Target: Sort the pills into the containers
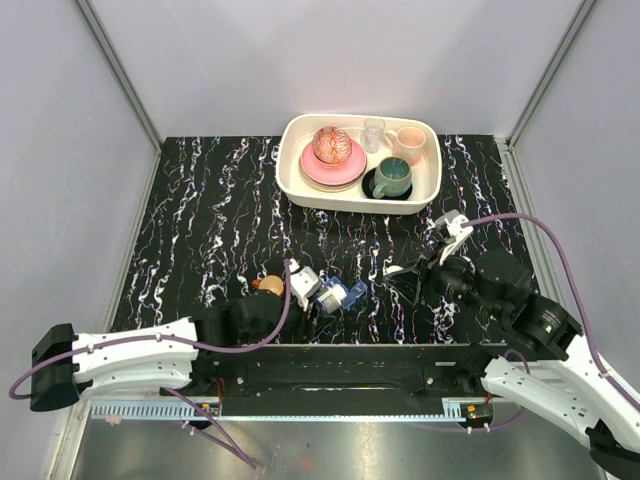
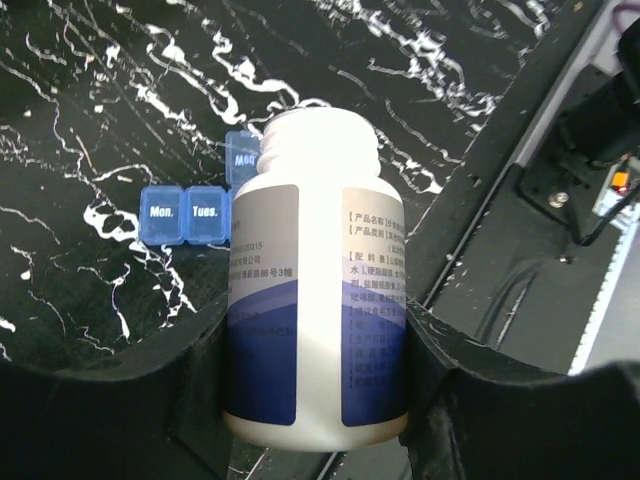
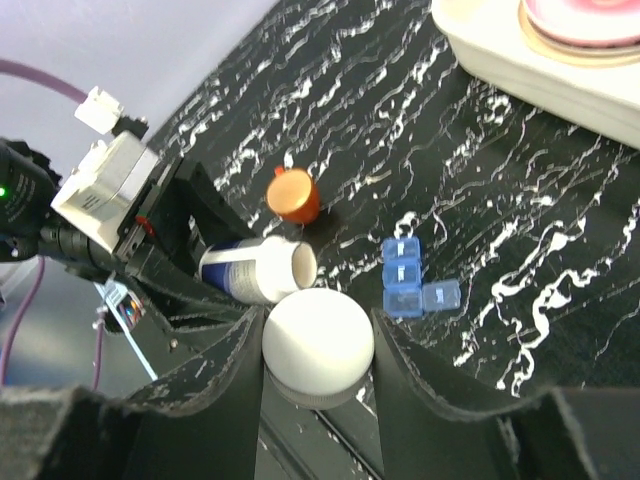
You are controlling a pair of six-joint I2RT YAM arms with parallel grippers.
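My left gripper (image 2: 315, 345) is shut on a white bottle (image 2: 315, 260) with a blue label. The bottle is uncapped and lies tilted, its mouth toward the blue pill box (image 2: 185, 215). One lid of the pill box (image 3: 405, 278) stands open. The round orange cup (image 3: 293, 195) stands upright just beyond the bottle (image 3: 258, 270). My right gripper (image 3: 318, 335) is shut on the bottle's white cap (image 3: 316, 352), low over the near edge, right of the pill box (image 1: 356, 291). No pills show in any view.
A white tray (image 1: 300, 185) at the back holds pink plates with a patterned bowl, a clear glass, a pink cup (image 1: 408, 140) and a teal mug (image 1: 392, 177). A black metal rail (image 1: 340, 365) runs along the near edge under both arms.
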